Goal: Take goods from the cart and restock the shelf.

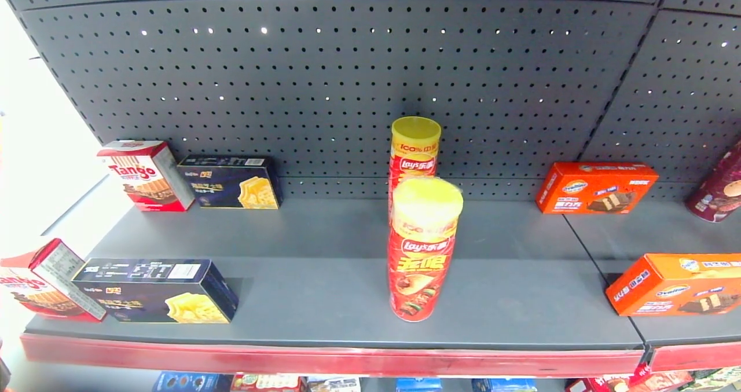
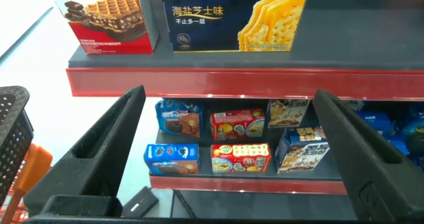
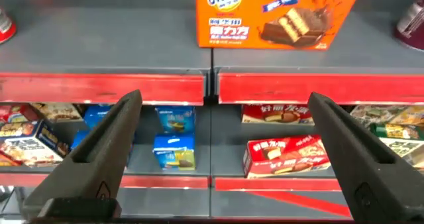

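Chip can stands upright on the shelf near its front, second can just behind — dark cracker box off to the left, orange box to the right. Left jaws and right jaws both spread wide, holding nothing

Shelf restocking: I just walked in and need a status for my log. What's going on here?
Nothing is held right now. The left gripper and right gripper hang open and empty before the shelf. Two chip cans stand upright mid-shelf, one behind the other, with boxes on either side.
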